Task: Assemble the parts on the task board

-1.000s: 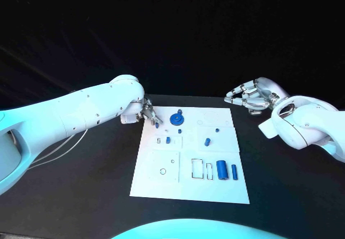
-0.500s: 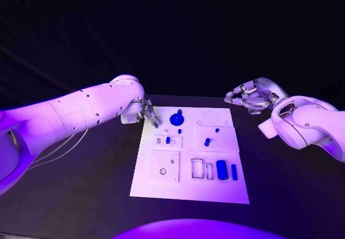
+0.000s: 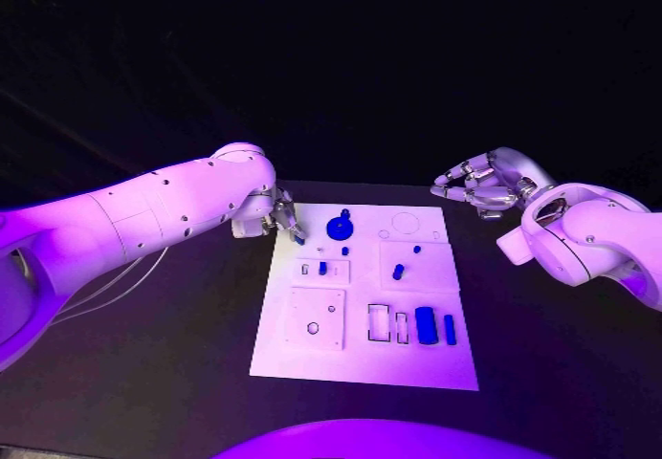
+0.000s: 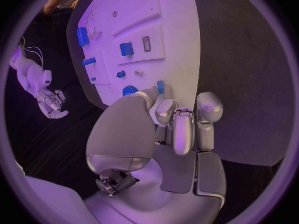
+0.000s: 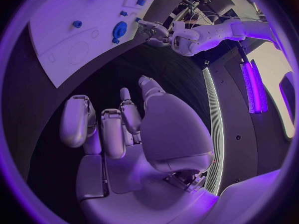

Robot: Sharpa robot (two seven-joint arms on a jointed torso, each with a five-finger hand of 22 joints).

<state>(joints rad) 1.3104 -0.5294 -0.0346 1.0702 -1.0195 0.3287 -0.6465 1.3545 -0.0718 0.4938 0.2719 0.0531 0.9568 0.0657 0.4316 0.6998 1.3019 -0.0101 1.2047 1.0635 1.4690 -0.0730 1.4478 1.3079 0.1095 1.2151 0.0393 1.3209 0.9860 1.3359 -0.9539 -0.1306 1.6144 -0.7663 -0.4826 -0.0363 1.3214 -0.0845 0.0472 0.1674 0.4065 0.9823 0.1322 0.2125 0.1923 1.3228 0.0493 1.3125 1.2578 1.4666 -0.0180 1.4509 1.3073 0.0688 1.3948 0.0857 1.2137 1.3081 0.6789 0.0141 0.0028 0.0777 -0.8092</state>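
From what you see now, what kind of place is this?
Probably a robot test or demo bench: a black table, a white task board with small blue parts, and coloured strip lighting.

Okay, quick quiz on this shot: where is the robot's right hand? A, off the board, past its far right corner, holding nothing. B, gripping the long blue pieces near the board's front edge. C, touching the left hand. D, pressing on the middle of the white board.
A: the right hand sits beyond the far right corner of the white board, its fingers curled in with nothing in them, apart from the left hand.
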